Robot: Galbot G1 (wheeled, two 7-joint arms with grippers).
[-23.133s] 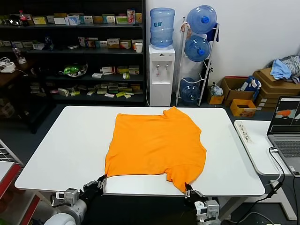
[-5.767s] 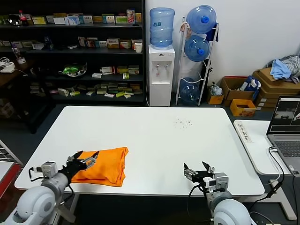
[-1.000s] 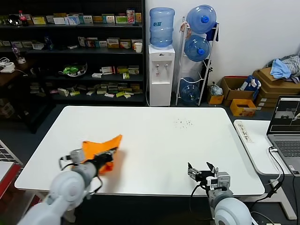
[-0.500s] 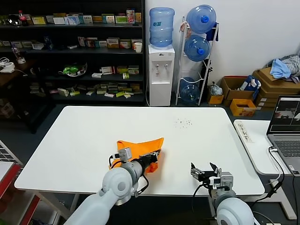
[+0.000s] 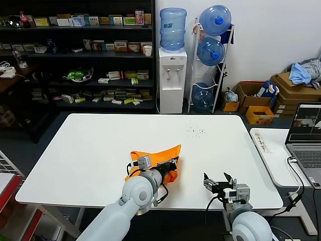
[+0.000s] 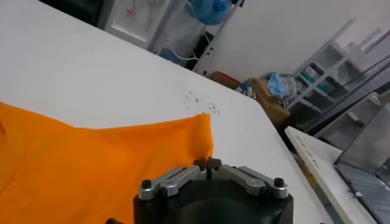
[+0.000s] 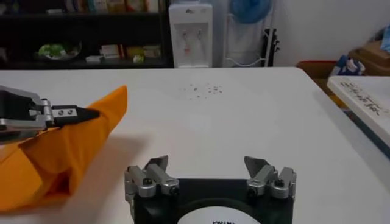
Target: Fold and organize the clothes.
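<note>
The bright orange T-shirt of soft plain fabric (image 5: pixel 159 156) lies bunched and folded near the front middle of the white rectangular table (image 5: pixel 90 150), one edge lifted. No lettering is readable on it. The left gripper (image 5: pixel 170 162) is clenched on that edge. The right gripper (image 5: pixel 218 184) rests released near the front right. Stocked shelves (image 5: pixel 75 55) and a water dispenser (image 5: pixel 172 75) stand behind.
</note>
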